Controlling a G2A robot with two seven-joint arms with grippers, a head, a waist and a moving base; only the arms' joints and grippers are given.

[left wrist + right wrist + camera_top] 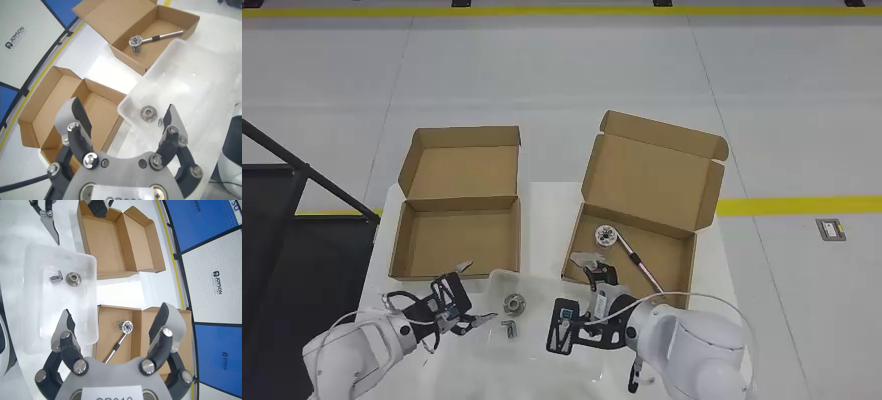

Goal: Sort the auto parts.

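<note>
I find the flanged metal bushing (73, 279) lying flat in the clear plastic bin (56, 306), bore pointing up, with no long axis. A small L-bracket (55, 278) sits just beside it. I judge both stiff, dense and slippery, so pinch the bushing across its raised hub. The left gripper (123, 113) and right gripper (115, 315) hold their fingers apart, empty.

The left gripper (124, 109) is wide open. Its two fingers are spread far apart and hold nothing. The right gripper (115, 311) is wide open too, with nothing in it. The white left arm (352, 350) and right arm (692, 345) sit low, with the grippers turned toward each other, near but not touching.
</note>
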